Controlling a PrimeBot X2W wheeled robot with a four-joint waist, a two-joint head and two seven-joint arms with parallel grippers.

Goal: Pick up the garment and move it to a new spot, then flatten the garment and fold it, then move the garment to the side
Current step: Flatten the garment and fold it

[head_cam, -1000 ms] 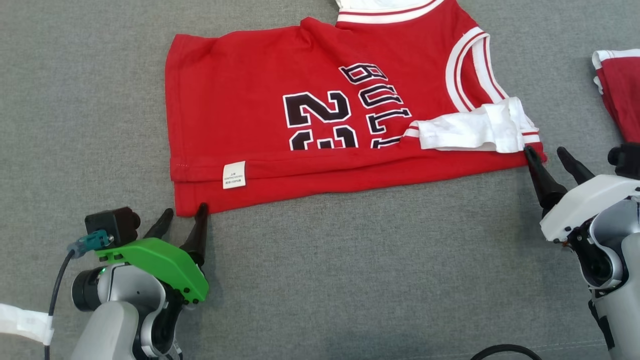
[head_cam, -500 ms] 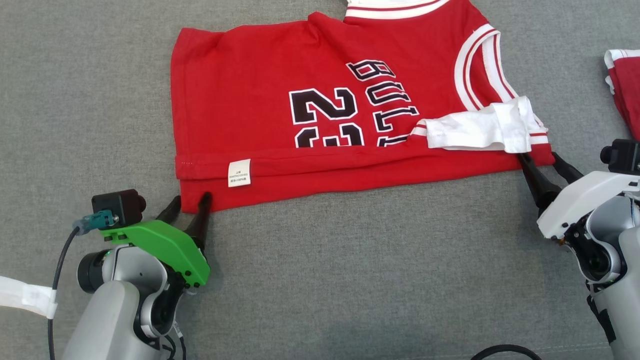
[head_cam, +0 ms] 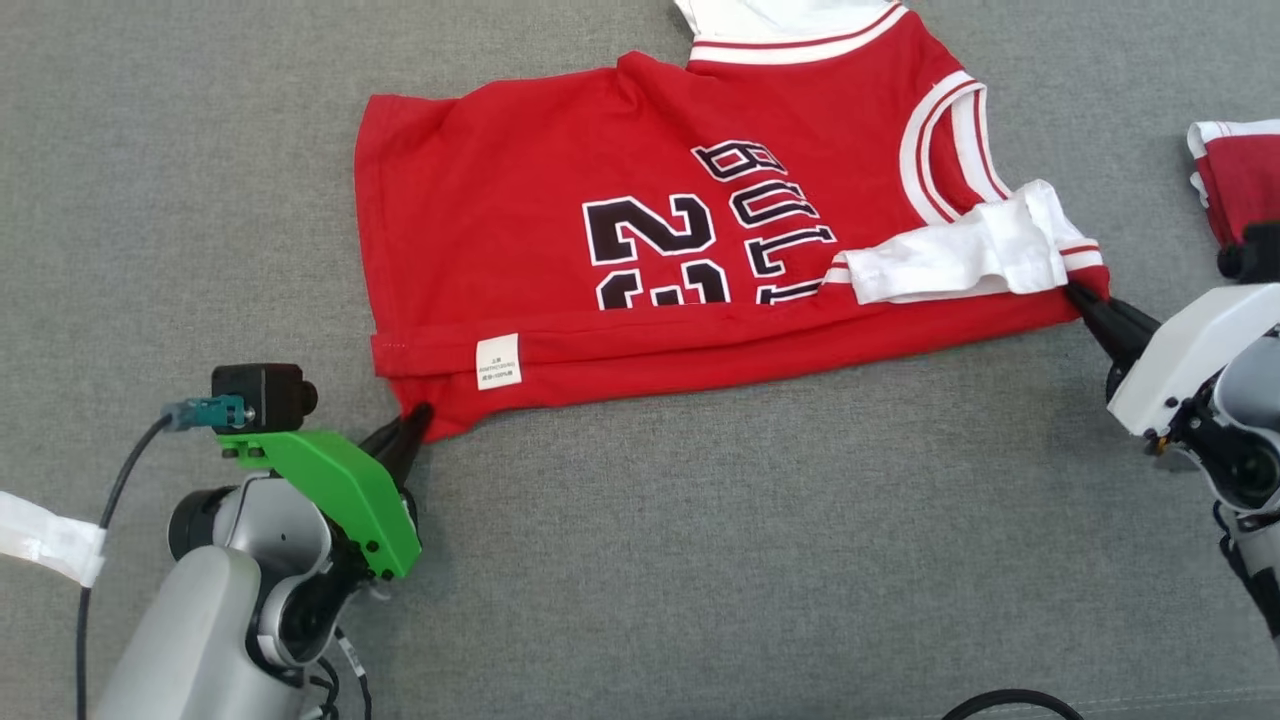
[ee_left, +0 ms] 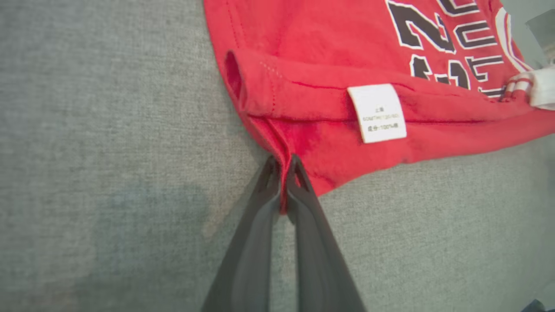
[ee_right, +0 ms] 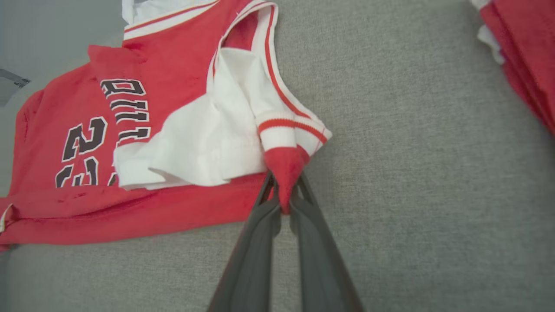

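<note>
Head view. The green-shelled left gripper (head_cam: 412, 420) was clamped on the near hem corner of the red cotton basketball jersey with white trim and black lettering (head_cam: 600, 260). The rest of the garment lay spread beyond and to the right of those jaws on the grey woven surface (head_cam: 700, 560). A white rectangular care label (head_cam: 497, 361) sat just right of them. The right gripper (head_cam: 1080, 297) was likewise clenched on the near shoulder corner, with the jersey running off left of its jaws.

Judged: fold step, both near corners taken. The next move calls for a slight pull and release.

The left wrist view added the hem doubled into an open tube beyond the jaws. The right wrist view added the pinched red tip and a turned-out white lining flap (ee_right: 204, 143) just left of the jaws.
</note>
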